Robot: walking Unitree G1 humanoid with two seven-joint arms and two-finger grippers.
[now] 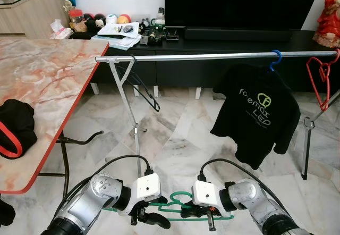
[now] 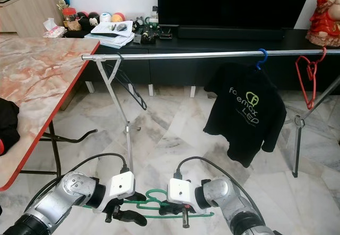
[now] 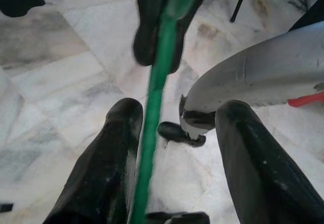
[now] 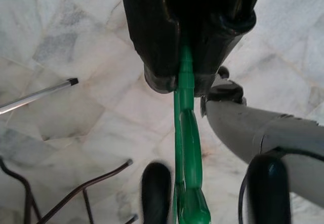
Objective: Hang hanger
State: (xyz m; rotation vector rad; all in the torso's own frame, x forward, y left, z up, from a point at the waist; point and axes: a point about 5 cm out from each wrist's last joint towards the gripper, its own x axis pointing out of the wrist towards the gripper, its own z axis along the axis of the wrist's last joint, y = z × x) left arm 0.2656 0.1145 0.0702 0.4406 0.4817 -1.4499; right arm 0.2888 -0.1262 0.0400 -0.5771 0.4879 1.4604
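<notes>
From the head views, you've got the green hanger (image 1: 175, 203) held low in front of you, well above the marble floor, with the left tool (image 1: 144, 217) and right tool (image 1: 197, 212) both on it. The clothes rail (image 1: 212, 56) sits well above and ahead, with a black T-shirt (image 1: 256, 112) on a blue hanger (image 1: 274, 59), a red hanger (image 1: 319, 81) at the right end and a dark hanger (image 1: 143, 89) near the left end.

Left wrist view: that tool looks wide, the green bar just resting along one finger (image 3: 106, 158), so don't count on it to carry anything.

Right wrist view: its fingers (image 4: 167, 36) stand apart, with the green bar along just one of them.

I'd close the right before lifting with it, keep the hook upright, and aim for the bare stretch of rail between the dark hanger and the shirt.
</notes>
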